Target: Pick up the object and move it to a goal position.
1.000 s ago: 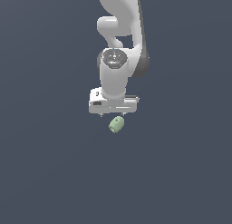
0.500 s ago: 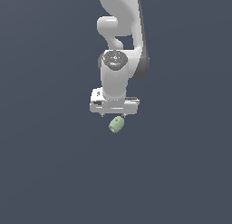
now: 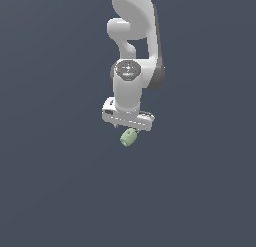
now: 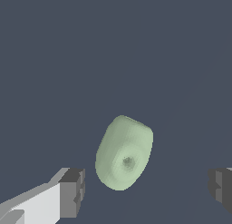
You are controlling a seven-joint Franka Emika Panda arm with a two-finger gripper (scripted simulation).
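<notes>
The object is a small pale green barrel-like lump lying on the flat dark grey surface, just below my white gripper in the exterior view. In the wrist view the object lies between my two fingertips, nearer the white-and-grey one than the other. There are clear gaps on both sides. The jaws stand wide open and touch nothing. My fingertips show just below the hand in the exterior view.
The white arm rises above the gripper toward the exterior view's top. The dark grey surface spreads all around with nothing else showing on it.
The hand has come a little lower toward the object. The object has not moved.
</notes>
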